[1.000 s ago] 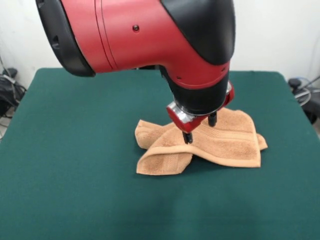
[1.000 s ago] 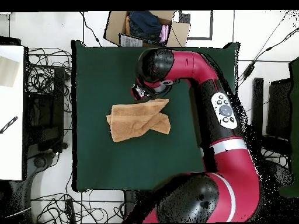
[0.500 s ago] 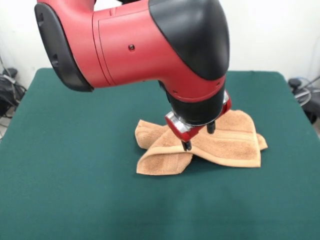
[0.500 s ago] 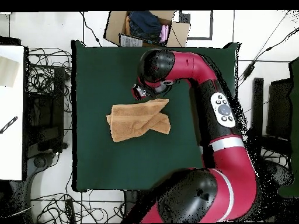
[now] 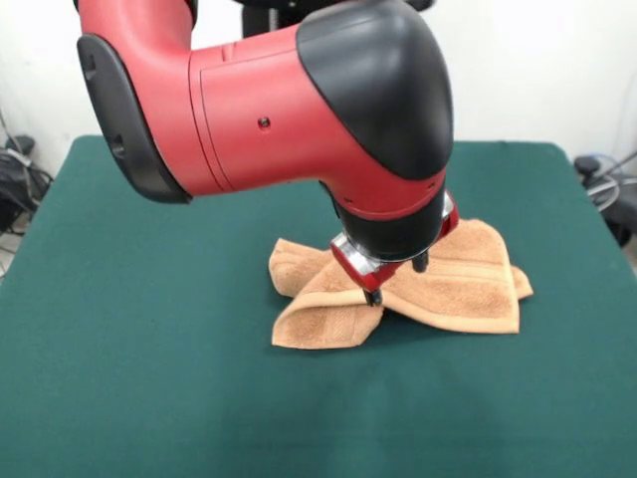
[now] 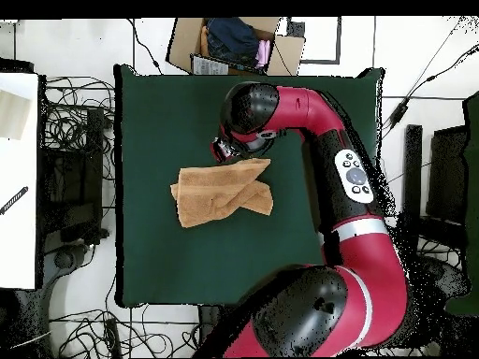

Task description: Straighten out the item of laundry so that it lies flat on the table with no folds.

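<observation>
One towel (image 5: 418, 284), folded over itself, mid tabletop (image 5: 149, 349). Soft, light, limp terry; best pinched at a corner or border edge. Tool (image 5: 395, 280): fingers apart, tips at the top fold, nothing held.

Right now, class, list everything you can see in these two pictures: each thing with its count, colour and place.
Terry hand towel: one, light orange-tan, near the table's middle, crumpled with folds crossing over each other.
Felt-covered rectangular table: one, dark green, filling most of the front view.
Open cardboard box: one, brown, holding dark and pink cloth, on the floor past the table's far edge in the overhead view.
Cables: many, black, on the floor beside the table.
Robot arm: one, red and black, reaching down over the towel.
Gripper: one, black fingers, open, tips at the towel's upper fold.
</observation>
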Controlling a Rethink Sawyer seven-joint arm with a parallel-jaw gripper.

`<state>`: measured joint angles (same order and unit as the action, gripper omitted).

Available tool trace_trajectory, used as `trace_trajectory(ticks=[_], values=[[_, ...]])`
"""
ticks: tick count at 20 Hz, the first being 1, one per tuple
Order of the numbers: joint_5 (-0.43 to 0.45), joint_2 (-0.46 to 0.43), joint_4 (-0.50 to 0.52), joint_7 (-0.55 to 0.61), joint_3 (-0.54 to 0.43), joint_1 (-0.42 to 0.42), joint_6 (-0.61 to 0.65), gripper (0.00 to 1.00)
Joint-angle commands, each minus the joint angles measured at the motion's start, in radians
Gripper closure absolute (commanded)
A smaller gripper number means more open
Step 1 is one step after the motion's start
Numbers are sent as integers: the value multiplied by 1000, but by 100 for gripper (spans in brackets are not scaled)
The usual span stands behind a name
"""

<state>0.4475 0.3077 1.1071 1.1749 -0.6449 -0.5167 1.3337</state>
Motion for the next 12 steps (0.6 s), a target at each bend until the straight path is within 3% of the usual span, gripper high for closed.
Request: trace_trajectory(ticks=[1,12], values=[[48,-23,-15,-283,-54,17,-6,0],[49,-39,-25,-288,-61,18,-19,0]])
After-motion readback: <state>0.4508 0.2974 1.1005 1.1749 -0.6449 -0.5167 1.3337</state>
